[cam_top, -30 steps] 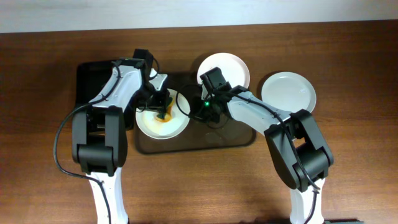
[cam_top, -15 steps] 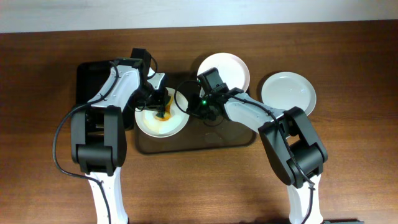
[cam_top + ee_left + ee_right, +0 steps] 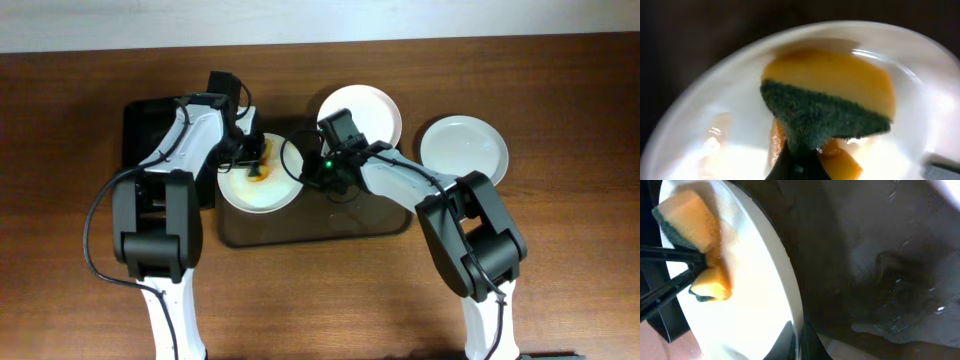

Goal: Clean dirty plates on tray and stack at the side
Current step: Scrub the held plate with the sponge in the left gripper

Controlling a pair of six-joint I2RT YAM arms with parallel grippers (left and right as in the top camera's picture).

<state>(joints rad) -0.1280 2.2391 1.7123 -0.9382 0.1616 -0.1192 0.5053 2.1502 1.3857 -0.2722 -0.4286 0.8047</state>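
Left gripper [image 3: 796, 169]: fingers drawn together on a sponge [image 3: 826, 102], pinched across its middle. The green scouring face is toward the wrist camera, with yellow foam behind it.

Directly under the fingertips is the smeared plate [image 3: 262, 192], with the sponge against its inner surface. An orange-brown smear lies around the contact spot, and the rest of the bowl is white.

Right gripper [image 3: 796, 339]: clamped on that same plate's rim, one finger on each side of the edge (the wrist view shows the rim running straight up from between them). It grips the side of the plate nearest the right arm, opposite the sponge. Whether the plate is lifted off the floor beneath it cannot be told.

Below both grippers is the tray [image 3: 335, 228], dark brown. The smeared plate sits in the end on the left gripper's side.

Just beyond the right gripper's wrist is a second plate [image 3: 378, 108], clean-looking and overlapping the tray's far rim.

Further out on the right gripper's outer side is a third plate [image 3: 463, 150], on the table [image 3: 570, 260], off the tray and apart from the second plate.

On the left gripper's outer side is a black tray [image 3: 148, 130], partly under the left arm.
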